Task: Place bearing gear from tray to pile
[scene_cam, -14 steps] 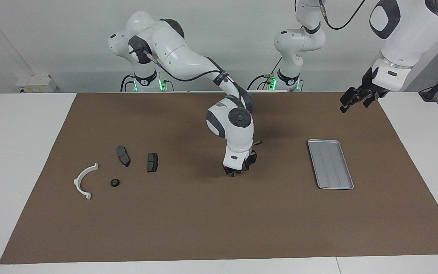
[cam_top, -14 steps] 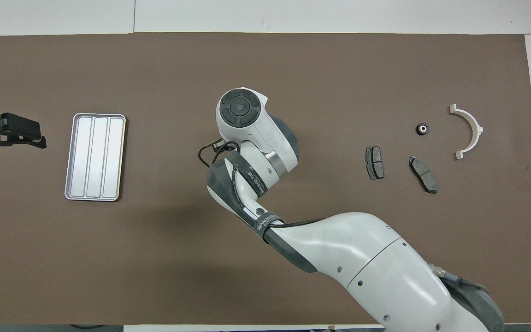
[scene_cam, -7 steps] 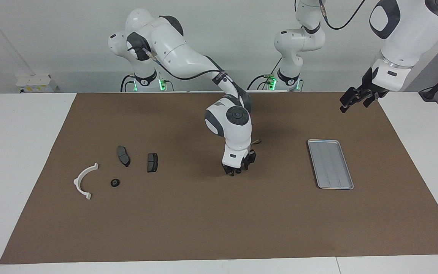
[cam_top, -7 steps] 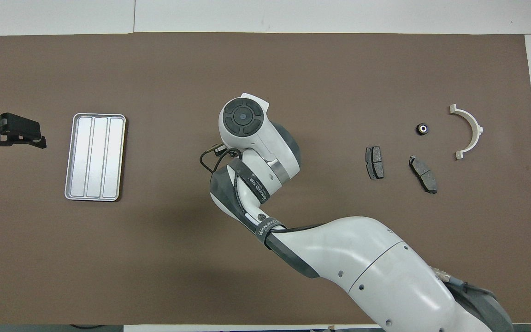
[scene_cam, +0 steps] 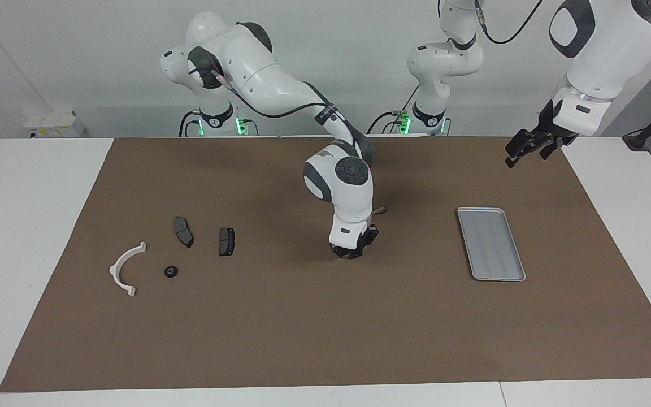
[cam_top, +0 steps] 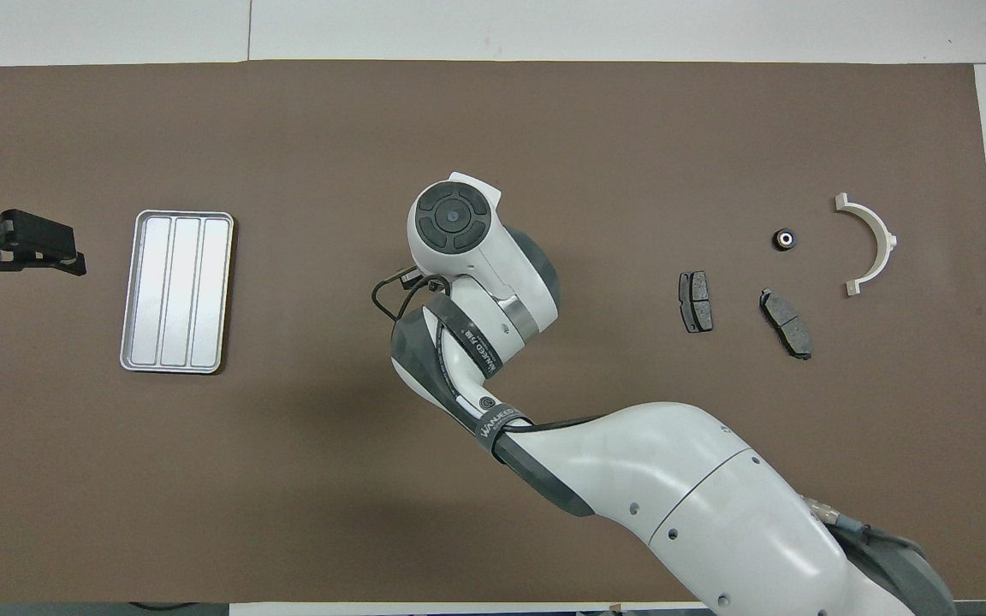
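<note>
The silver-grey tray (scene_cam: 492, 243) lies toward the left arm's end of the mat with nothing in it; it also shows in the overhead view (cam_top: 176, 291). The pile lies toward the right arm's end: a white half-ring bracket (scene_cam: 124, 268), two dark brake-pad pieces (scene_cam: 183, 231) (scene_cam: 226, 241), and a small black round bearing gear (scene_cam: 171, 271) (cam_top: 784, 239) beside the bracket. My right gripper (scene_cam: 351, 254) hangs low over the middle of the mat, between pile and tray; its own wrist hides it in the overhead view. My left gripper (scene_cam: 523, 150) waits open in the air, over the mat beside the tray.
The brown mat (scene_cam: 303, 339) covers most of the white table. The right arm's forearm and elbow (cam_top: 673, 488) stretch over the mat's near part, from the right arm's end to the middle.
The right gripper has turned a little and shifted slightly toward the pile, staying low over the middle of the mat. The left arm, the tray and the pile have not moved.
</note>
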`<state>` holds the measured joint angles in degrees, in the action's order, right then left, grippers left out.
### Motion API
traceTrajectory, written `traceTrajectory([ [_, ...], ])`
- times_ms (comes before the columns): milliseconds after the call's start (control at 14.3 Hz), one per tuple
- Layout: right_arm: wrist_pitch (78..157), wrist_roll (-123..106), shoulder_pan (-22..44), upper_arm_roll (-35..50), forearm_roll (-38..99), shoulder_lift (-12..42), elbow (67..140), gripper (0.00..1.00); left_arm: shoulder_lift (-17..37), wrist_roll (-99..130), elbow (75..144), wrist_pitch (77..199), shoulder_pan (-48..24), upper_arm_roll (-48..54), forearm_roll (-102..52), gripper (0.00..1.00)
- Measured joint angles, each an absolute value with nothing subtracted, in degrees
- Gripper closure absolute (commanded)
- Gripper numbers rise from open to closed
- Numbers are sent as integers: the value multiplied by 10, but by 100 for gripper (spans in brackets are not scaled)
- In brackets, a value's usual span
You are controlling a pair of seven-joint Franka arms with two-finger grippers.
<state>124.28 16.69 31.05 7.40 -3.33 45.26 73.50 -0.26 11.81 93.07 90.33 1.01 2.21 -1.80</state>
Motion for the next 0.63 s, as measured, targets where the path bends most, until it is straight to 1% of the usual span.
traceTrajectory([
  [280,1243,168,304,73,-30,452,735,100,-3,118,931,903,10,22,-18,0],
  [421,1242,168,283,71,-30,445,735,100,-3,118,931,903,10,22,-18,0],
  [631,1229,167,239,70,-31,419,734,100,-3,118,931,903,10,22,-18,0],
])
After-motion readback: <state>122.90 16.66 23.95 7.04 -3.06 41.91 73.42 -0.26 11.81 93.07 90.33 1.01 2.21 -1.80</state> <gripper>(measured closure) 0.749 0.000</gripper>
